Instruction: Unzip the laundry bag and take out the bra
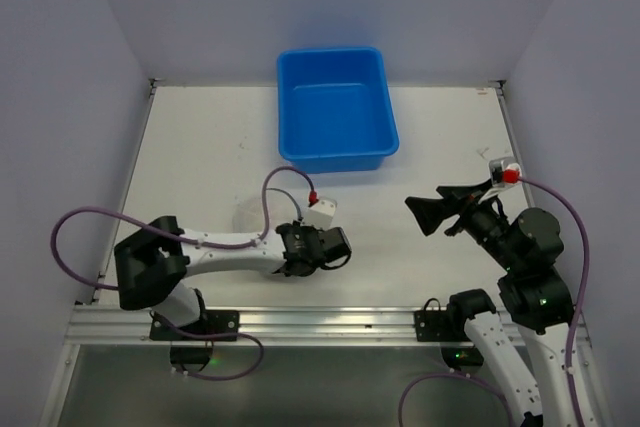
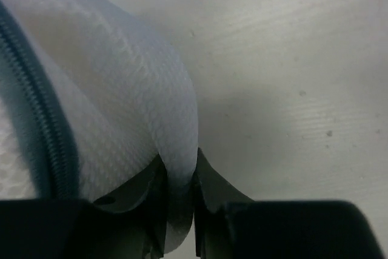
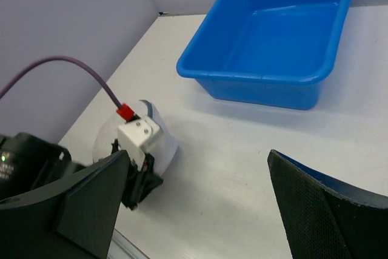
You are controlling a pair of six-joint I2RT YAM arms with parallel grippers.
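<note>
Step judged in hand: bag (image 2: 121,83) anchored, zip (image 2: 45,113) seemingly closed. Mesh fold is clamped by left gripper (image 2: 180,207). Bag is sited lower left-centre of top view, on tabletop (image 1: 200,147). Right gripper (image 1: 428,215) is held apart, empty, mid-right. Bra not seen. Next: zip pull to be located and pinched by right gripper.

Top view: the laundry bag (image 1: 247,215) shows as a pale, roughly round shape, its lower part covered by the left arm (image 1: 230,247). Left wrist view: bag cropped at the left and top edges, zip (image 2: 42,119) blurred, contents indiscernible. Right wrist view: blue tub (image 3: 242,78) cropped at the upper right; right gripper (image 3: 199,161) fingers cropped below.
</note>
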